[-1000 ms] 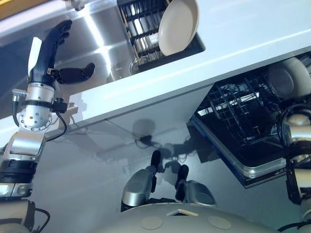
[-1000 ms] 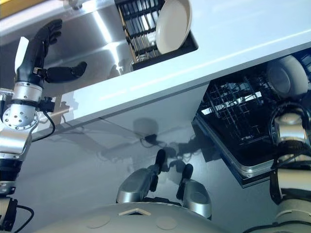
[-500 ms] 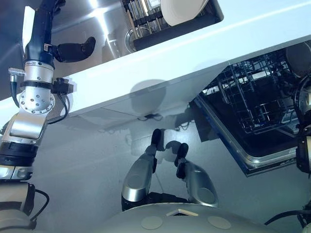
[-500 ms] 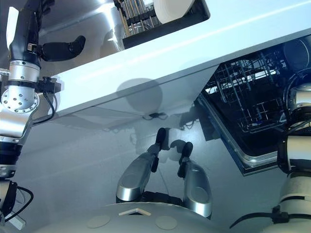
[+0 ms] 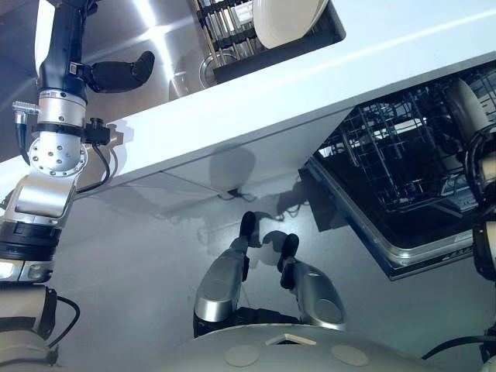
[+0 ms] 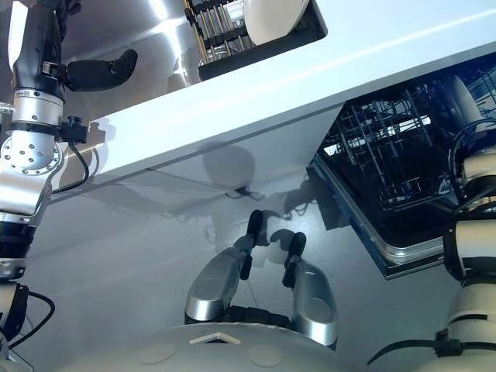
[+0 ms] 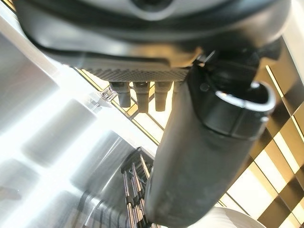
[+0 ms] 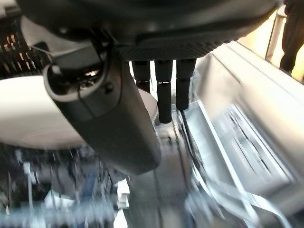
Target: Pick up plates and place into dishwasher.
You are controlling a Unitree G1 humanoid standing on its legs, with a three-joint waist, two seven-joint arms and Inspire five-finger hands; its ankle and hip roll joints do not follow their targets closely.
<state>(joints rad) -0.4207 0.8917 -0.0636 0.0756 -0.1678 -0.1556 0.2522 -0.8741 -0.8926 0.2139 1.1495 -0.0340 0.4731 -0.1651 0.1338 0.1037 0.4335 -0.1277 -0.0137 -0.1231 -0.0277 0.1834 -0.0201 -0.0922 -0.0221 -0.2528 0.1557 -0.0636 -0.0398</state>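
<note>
A white plate [image 5: 287, 17] stands on edge in the black dish rack [image 5: 232, 46] inside the steel sink [image 5: 167, 43]. My left hand [image 5: 62, 54] hovers over the sink to the rack's left, open, thumb spread, holding nothing; its fingers [image 7: 137, 92] are straight. A second white plate [image 5: 463, 105] stands edge-on over the far right of the dishwasher's wire rack [image 5: 395, 170]. My right hand [image 8: 156, 28] is opening around this plate [image 8: 28, 109], with the thumb in front of it and the fingers [image 8: 164, 90] behind it.
A white countertop [image 5: 310, 101] runs between the sink and the open dishwasher. The dishwasher's lowered door [image 5: 411, 263] juts out at the lower right. Grey floor lies below the counter edge.
The camera has shifted. The plate in my right hand has turned from face-on to edge-on and sits lower over the dishwasher rack. My left hand stays over the sink.
</note>
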